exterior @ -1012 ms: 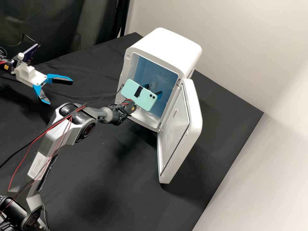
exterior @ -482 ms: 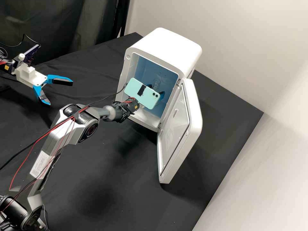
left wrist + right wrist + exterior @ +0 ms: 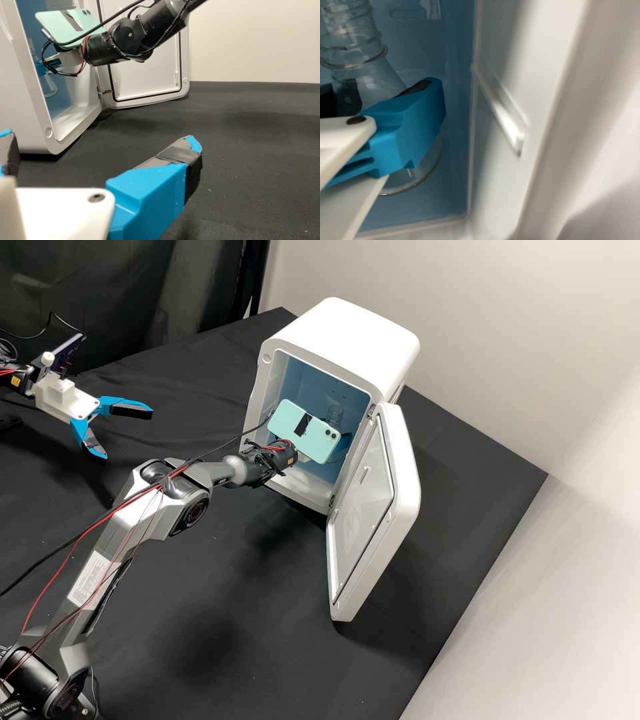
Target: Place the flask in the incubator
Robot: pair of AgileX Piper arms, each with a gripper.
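Flask is inside the incubator, pinched by the right gripper; the left gripper (spread wide) hangs over the bench, well apart.

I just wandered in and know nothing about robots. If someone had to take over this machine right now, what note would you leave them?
Right hand: shut on the flask, inside the incubator, whose door stands open.
Left hand: open, holding nothing, above the bench, well away from the incubator.
Done: the flask is inside the incubator.
Left: set it down (I cannot tell whether its base touches the floor), let go, and draw the arm out.
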